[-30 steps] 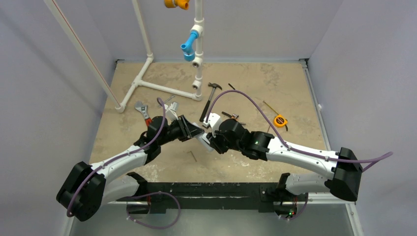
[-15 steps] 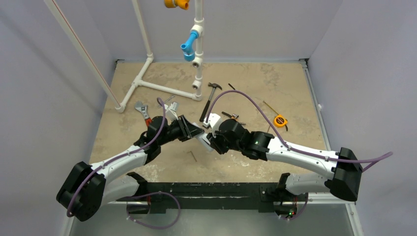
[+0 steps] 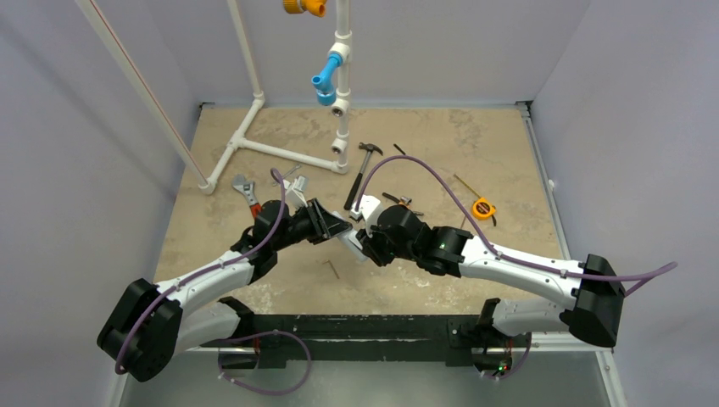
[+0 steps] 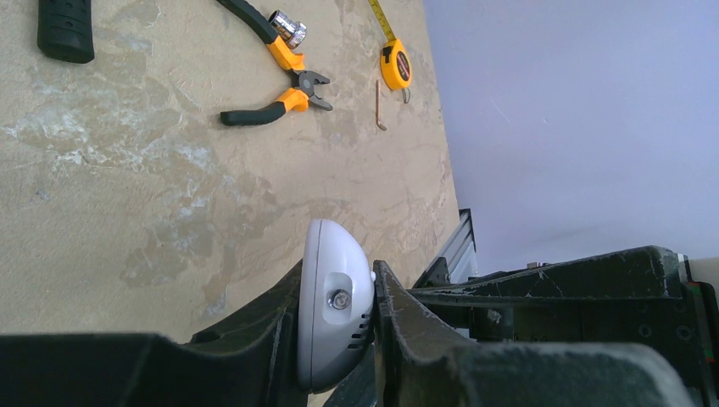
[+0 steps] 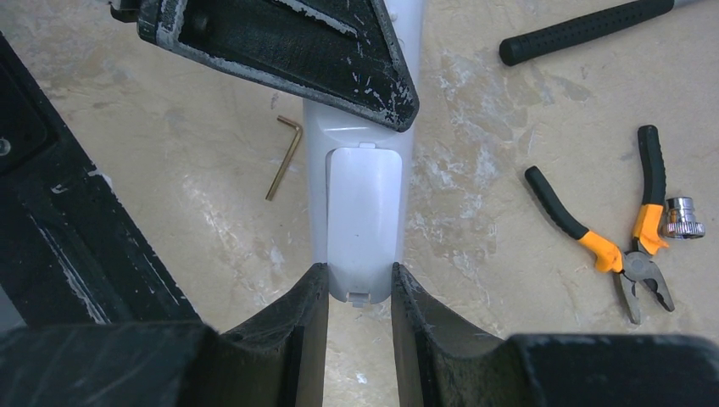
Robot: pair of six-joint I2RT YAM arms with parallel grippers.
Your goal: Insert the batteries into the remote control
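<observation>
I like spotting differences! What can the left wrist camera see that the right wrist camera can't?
Only the left wrist view shows the yellow tape measure and the rounded end of the remote control. Only the right wrist view shows the battery cover on its back. Both show the remote control and the orange-handled pliers.

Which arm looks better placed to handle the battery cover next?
Probably right: the right gripper clamps the battery cover itself, at one end of the remote control; the left gripper holds the opposite end.
</observation>
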